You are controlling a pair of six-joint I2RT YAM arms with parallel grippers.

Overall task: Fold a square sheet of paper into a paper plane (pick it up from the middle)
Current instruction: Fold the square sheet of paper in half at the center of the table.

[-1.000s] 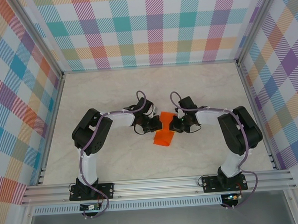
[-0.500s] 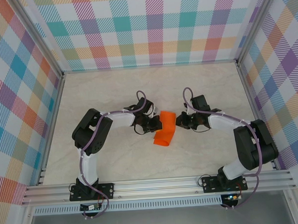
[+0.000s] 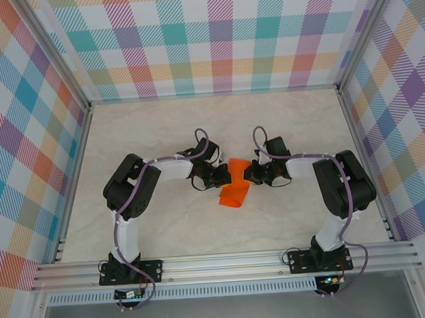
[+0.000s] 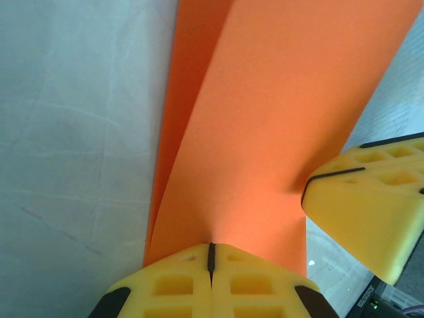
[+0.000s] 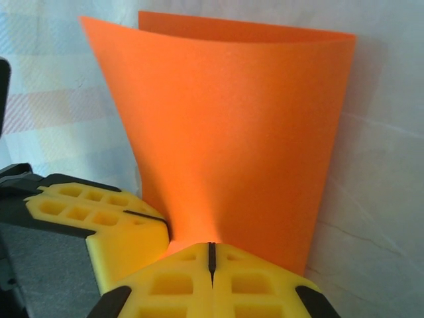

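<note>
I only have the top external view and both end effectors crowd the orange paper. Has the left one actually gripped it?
Observer: Yes, the left wrist view shows the left end effector shut on the edge of the paper.
Operator: And the right?
Observer: The right end effector is shut on the paper too, close beside the left one.
Operator: Single layer or folded?
Observer: Folded; a second layer peeks out beneath the top one in the left wrist view.

No lettering can be read anywhere; small white print on a dark part [image 4: 366, 303] is too blurred.
</note>
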